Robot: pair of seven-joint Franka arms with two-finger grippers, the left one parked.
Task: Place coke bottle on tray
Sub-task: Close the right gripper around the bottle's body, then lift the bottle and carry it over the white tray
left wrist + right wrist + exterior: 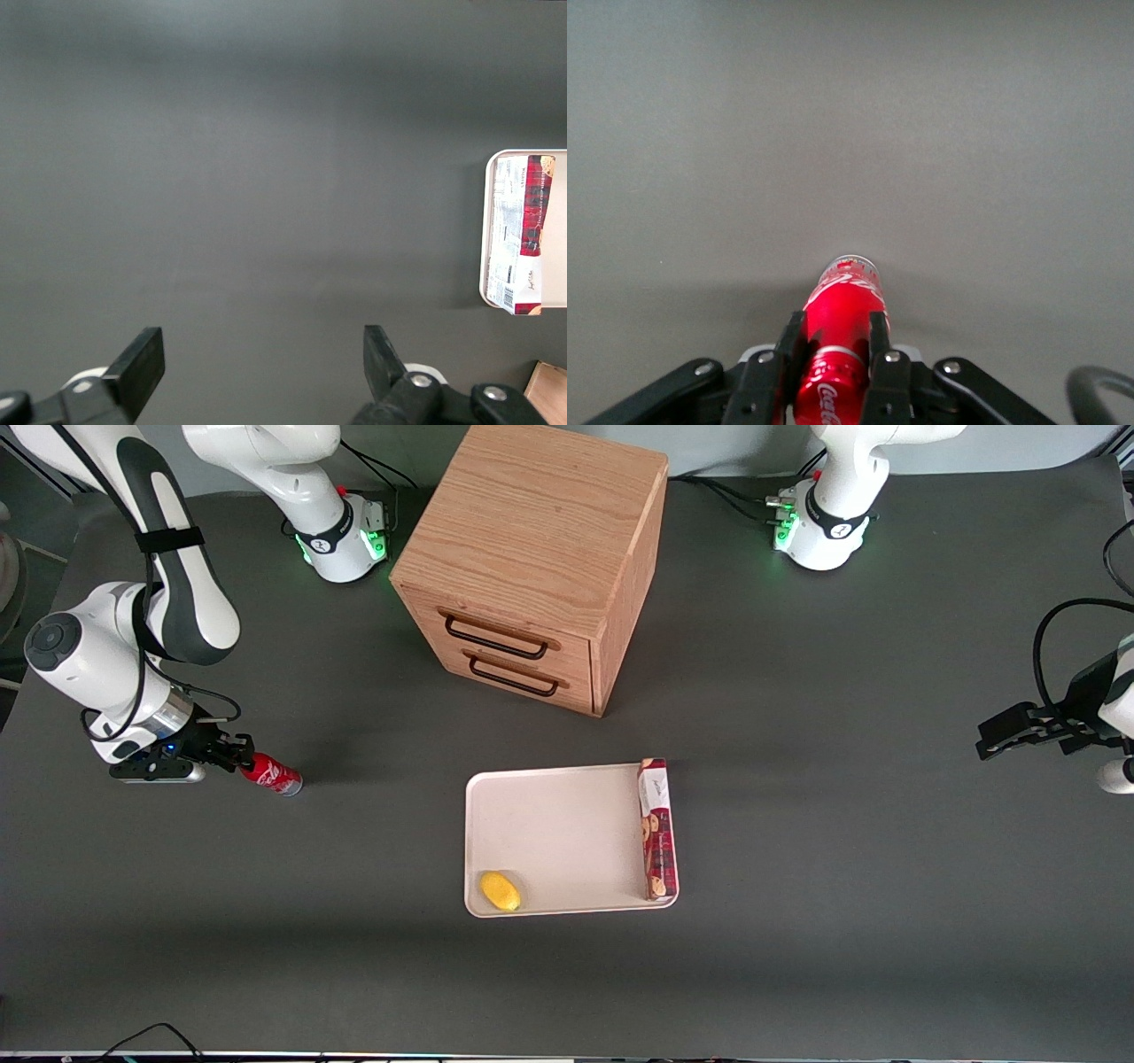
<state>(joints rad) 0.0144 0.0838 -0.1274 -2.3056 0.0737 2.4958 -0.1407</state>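
So the claw (237, 755) sits well above the dark worktop (797, 824), way out toward the working arm's end, and it's clamped on the coke bottle (273, 774). The bottle hangs more or less upright, cap end tucked into the claw and silvery base sticking out down toward the worktop. The base isn't touching the surface, just hanging above it.

The wrist cam backs that up: the two black fingers (879, 341) press against either side of the red bottle body (840, 332), white script logo visible between them, the silvery base pointing away from the camera over plain grey surface.

The tray (558, 833) is well apart from the bottle, around the middle of the worktop and nearer the front camera than the wooden drawer cabinet (532, 558). The cabinet has two drawers with dark handles, both looking closed.

Two things are already on the tray. A lemon (500, 891) sits in the corner nearest the camera on the working arm's side, and a long red cookie box (657, 828) lies flat along the short edge toward the parked arm's end. The parked arm's wrist cam catches that same box (523, 232) resting on the tray's rim area (485, 230)
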